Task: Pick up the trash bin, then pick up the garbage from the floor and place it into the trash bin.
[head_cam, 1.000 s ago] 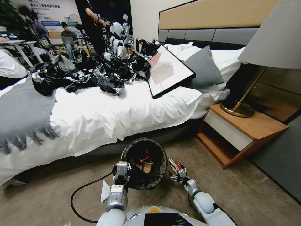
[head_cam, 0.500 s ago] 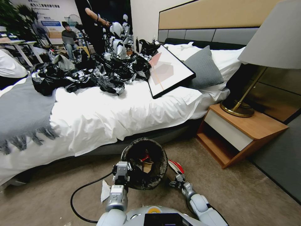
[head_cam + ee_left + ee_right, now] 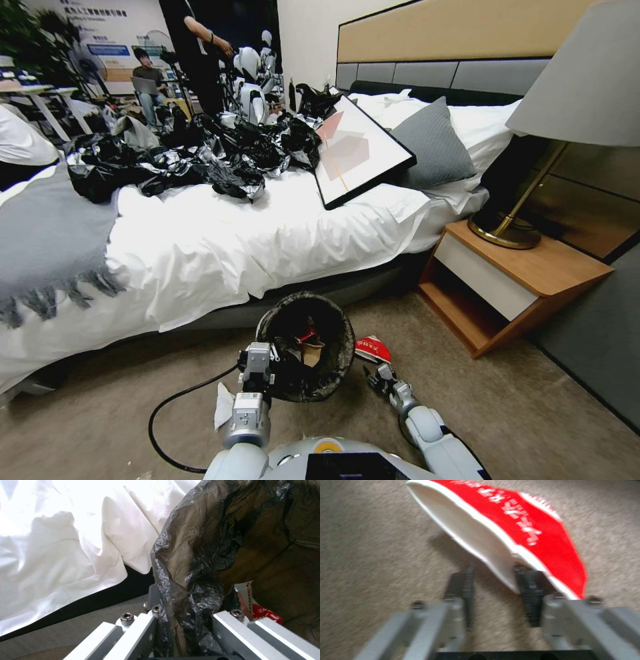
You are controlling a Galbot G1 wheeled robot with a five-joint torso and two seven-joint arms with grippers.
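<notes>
The trash bin (image 3: 337, 320), lined with a crinkled black bag (image 3: 200, 555), stands tilted on the carpet by the bed. My left gripper (image 3: 267, 360) (image 3: 190, 612) is shut on its left rim, one finger inside and one outside. Inside lie red-and-white garbage (image 3: 263, 611) and a tan piece (image 3: 313, 353). A crumpled red-and-white pack (image 3: 373, 348) (image 3: 536, 530) lies on the carpet just right of the bin. My right gripper (image 3: 380, 379) (image 3: 493, 567) is closing just behind it, with the pack's white edge over one fingertip. A white paper scrap (image 3: 223, 405) lies by my left arm.
The bed's white sheet (image 3: 233, 253) hangs close behind the bin, with a heap of black plastic (image 3: 200, 160) and a framed picture (image 3: 360, 150) on top. A wooden nightstand (image 3: 520, 280) with a lamp (image 3: 507, 230) stands to the right. A black cable (image 3: 160, 413) loops on the carpet at left.
The red-and-white pack stood up from my right gripper beside the bin a second ago; it now lies flatter on the carpet, and the gripper has drawn back. The left gripper and bin have not moved.
</notes>
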